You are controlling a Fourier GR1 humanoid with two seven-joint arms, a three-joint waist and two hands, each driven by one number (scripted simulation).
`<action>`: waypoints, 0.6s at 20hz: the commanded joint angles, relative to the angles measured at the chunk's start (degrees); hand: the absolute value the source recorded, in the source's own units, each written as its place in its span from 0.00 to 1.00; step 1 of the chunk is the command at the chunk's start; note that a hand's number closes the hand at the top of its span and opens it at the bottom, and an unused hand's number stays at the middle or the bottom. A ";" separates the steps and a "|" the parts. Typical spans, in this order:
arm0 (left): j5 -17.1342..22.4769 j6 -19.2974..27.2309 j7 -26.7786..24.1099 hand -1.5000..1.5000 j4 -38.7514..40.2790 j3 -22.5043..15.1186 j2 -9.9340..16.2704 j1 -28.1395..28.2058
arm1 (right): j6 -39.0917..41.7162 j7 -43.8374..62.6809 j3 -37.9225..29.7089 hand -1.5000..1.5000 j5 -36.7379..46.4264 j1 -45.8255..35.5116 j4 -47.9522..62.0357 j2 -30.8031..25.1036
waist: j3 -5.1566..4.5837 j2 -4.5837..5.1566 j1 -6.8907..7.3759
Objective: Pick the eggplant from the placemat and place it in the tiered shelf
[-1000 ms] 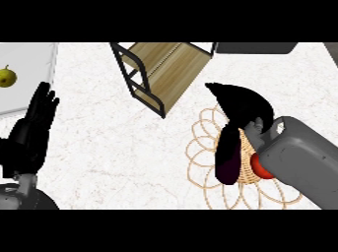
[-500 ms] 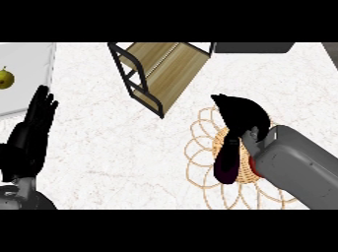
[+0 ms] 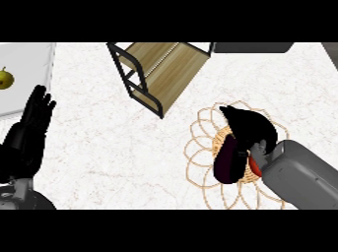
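Head view, looking steeply down on pale marbled counter [image 3: 128, 162].

Eggplant [image 3: 228, 160]: dark purple, lies lengthwise on woven wicker placemat [image 3: 200, 142], right of centre. Not lifted as far as can be told; looks to rest on mat.

Right hand [image 3: 250, 127]: sits over top end of eggplant, fingers curved down and round toward it. Whether they've actually closed on it – cannot tell; hand hides contact pts. Grey right forearm [image 3: 310, 177] comes in from lower right, covers mat's lower-right part. Red patch shows betw. forearm and eggplant; can't say what it is.

Judgement: the reach comes from above so the hand straddles the eggplant across its width, likely the easiest way to wrap a long rounded thing lying flat. Step in hand = grasp; lift and carry not yet done.

Tiered shelf [image 3: 160, 74]: black frame w/ wooden boards, up and left of mat, well apart from it. Carry will prob. go up-left; the frame's near edge is the thing to clear.

Left hand [image 3: 29, 130]: at left edge, fingers straight and apart, pointing up, resting. Holds nothing, out of the carry path.

Pear [image 3: 2, 78]: yellow-green, on pale tray-like surface [image 3: 33, 59] at upper left, no part in task.
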 commanded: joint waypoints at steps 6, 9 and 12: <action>-3.20 -0.63 1.13 0.50 -0.07 -0.09 -2.81 -1.19 | 1.81 0.86 -3.19 0.00 9.68 4.32 3.50 6.71 | 0.02 0.11 0.20; -1.62 -2.33 1.16 0.50 -3.70 2.24 -2.13 2.17 | 1.77 -1.15 -3.46 0.00 13.12 7.79 2.11 7.13 | 0.02 0.04 0.28; -4.21 -2.67 -3.35 0.50 3.20 1.66 -4.51 0.75 | 4.78 -4.14 -7.79 0.00 14.37 6.64 4.93 7.43 | 0.01 0.12 0.17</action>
